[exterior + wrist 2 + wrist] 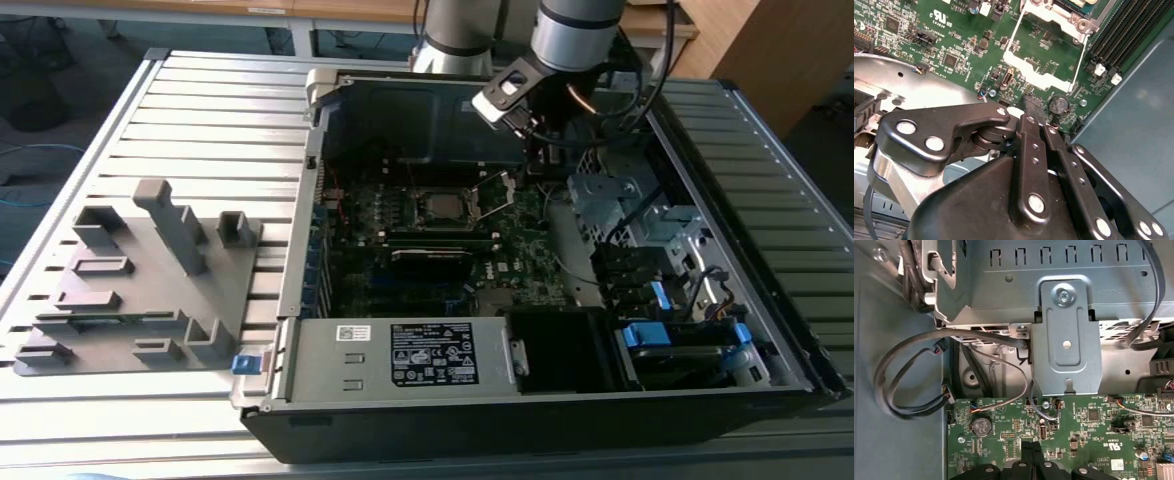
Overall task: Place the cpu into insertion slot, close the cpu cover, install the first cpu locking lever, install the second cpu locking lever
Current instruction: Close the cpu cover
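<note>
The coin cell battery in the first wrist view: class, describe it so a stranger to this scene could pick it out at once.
Find the green motherboard, then its corner beside the looped grey cables. The coin cell battery sits there in a black holder: the one flat round disc among small square chips and connectors.

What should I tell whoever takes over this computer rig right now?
Pincer: shut, nothing seen in it, low over the board beside the raised cpu cover.
The cpu appears seated in the insertion slot.
Done: cpu placed, as far as shows.
Left: closing the cover and both locking steps.
</note>
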You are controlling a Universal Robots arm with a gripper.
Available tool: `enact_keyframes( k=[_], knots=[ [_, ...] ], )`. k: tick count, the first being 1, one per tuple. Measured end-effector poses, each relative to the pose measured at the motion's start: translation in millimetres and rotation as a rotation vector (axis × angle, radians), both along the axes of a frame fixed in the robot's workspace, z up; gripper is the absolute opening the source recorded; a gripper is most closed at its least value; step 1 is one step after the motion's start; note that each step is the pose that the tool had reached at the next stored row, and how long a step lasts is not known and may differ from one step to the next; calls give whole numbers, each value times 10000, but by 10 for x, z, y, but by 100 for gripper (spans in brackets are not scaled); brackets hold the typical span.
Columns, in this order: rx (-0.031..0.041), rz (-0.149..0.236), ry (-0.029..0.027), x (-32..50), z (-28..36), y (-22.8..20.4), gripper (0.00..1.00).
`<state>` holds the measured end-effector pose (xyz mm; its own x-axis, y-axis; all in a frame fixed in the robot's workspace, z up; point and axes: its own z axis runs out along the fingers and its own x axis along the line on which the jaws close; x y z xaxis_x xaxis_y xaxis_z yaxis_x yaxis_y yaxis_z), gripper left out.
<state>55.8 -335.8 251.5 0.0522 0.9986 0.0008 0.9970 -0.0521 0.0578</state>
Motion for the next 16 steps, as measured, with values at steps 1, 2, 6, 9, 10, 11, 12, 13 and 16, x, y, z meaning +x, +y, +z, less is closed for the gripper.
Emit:
enact_keyframes(
  k=[1,2,6,9,10,11,12,13,16],
  knots=[
    [0,0,0,1,-6,1,11],
    [0,-1,0,1,-13,1,11],
    [0,12,0,2,-41,4,11],
    [0,43,-1,2,-58,5,11],
    [-1,61,0,2,-62,5,11],
    [-2,81,0,2,-65,6,11],
    [-3,111,0,2,-67,6,11],
    [-3,148,0,2,-69,7,11],
    [-2,201,0,2,-73,7,11]
  ],
)
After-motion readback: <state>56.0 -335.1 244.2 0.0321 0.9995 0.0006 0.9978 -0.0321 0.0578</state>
